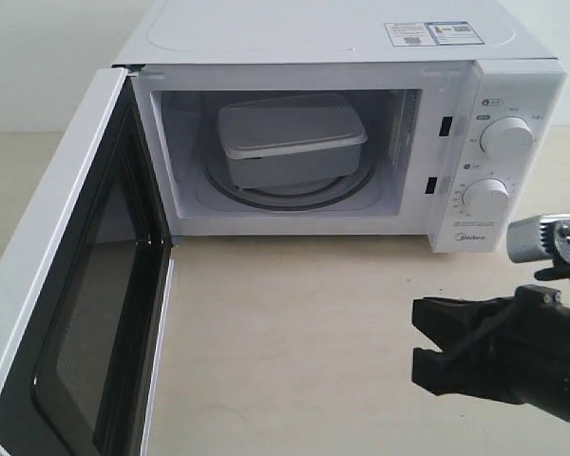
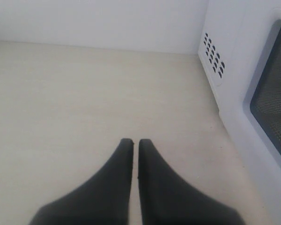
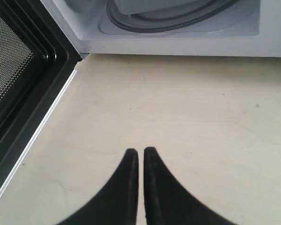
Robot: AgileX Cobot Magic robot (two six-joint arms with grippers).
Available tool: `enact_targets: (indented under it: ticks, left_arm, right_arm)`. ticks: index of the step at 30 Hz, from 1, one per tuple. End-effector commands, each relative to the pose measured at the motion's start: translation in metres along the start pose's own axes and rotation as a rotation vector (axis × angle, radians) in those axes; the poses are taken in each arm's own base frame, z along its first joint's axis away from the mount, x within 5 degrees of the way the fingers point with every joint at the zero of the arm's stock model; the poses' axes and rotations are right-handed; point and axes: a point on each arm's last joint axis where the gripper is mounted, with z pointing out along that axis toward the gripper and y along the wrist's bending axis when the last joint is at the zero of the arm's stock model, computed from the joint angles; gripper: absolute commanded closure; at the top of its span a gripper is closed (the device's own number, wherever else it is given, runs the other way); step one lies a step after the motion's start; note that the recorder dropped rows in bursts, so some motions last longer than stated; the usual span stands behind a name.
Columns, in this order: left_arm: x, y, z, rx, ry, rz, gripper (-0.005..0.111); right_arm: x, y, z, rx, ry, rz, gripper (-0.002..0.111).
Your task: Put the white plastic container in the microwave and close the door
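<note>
**Item 1**, white plastic container (image 1: 290, 142): upper centre of the exterior view, seated on the glass turntable (image 1: 294, 198) inside the microwave (image 1: 361, 43).

**Item 2**, door (image 1: 38, 285): lower left, swung wide open, black inner face showing.

**Item 3**, left gripper (image 2: 135, 140): fingers together, empty, beside the door's outer face.

**Item 4**, right gripper (image 3: 140, 151): closed on nothing, lower right, over the table (image 1: 294, 332).

We judge that only the closing is left. Push the door's outer face near its free edge, steadily until it latches, and keep the right arm out of the swing.

Legible: "Midea" logo (image 1: 472, 228) under 2 dials (image 1: 505, 136). The print on the top stickers (image 1: 432, 33) is too small to read.
</note>
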Motion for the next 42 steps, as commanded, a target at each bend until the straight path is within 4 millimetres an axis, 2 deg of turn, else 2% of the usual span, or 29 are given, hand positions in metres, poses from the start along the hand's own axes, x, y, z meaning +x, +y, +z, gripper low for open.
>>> enact_targets:
  ticks: [1, 10, 18, 24, 31, 35, 37, 39, 41, 42]
  left_arm:
    - [0.000, 0.000, 0.000, -0.001, -0.006, -0.009, 0.102]
    - [0.000, 0.000, 0.000, -0.001, -0.006, -0.009, 0.102]
    - [-0.006, 0.002, 0.000, -0.033, -0.072, 0.229, 0.102]
    - [-0.011, 0.002, -0.001, -0.040, -0.128, 0.266, 0.102]
    - [-0.029, 0.000, -0.005, -0.021, -0.341, 0.112, 0.102]
    - [-0.048, 0.001, -0.014, -0.035, -0.566, 0.090, 0.102]
    - [-0.057, 0.004, -0.020, -0.001, -0.688, -0.117, 0.102]
    - [-0.060, 0.009, -0.023, 0.023, -0.701, -0.356, 0.102]
    - [-0.069, 0.010, -0.027, 0.053, -0.672, -0.511, 0.102]
    - [-0.075, 0.009, -0.030, 0.064, -0.661, -0.524, 0.102]
  right_arm:
    - [0.004, -0.001, -0.015, -0.002, 0.026, 0.002, 0.108]
    - [-0.004, 0.002, -0.033, -0.037, -0.039, -0.001, 0.108]
    - [-0.003, 0.002, -0.033, -0.033, -0.024, -0.001, 0.108]
    - [-0.003, 0.002, -0.033, -0.033, -0.024, -0.005, 0.108]
    - [-0.003, 0.002, -0.033, -0.034, -0.028, -0.005, 0.108]
    - [-0.003, 0.002, -0.033, -0.034, -0.028, -0.005, 0.108]
    - [-0.003, 0.002, -0.033, -0.034, -0.028, -0.005, 0.108]
    - [-0.003, 0.002, -0.033, -0.034, -0.028, -0.005, 0.108]
    - [-0.003, 0.002, -0.033, -0.034, -0.028, -0.005, 0.108]
    - [-0.003, 0.002, -0.033, -0.034, -0.028, -0.005, 0.108]
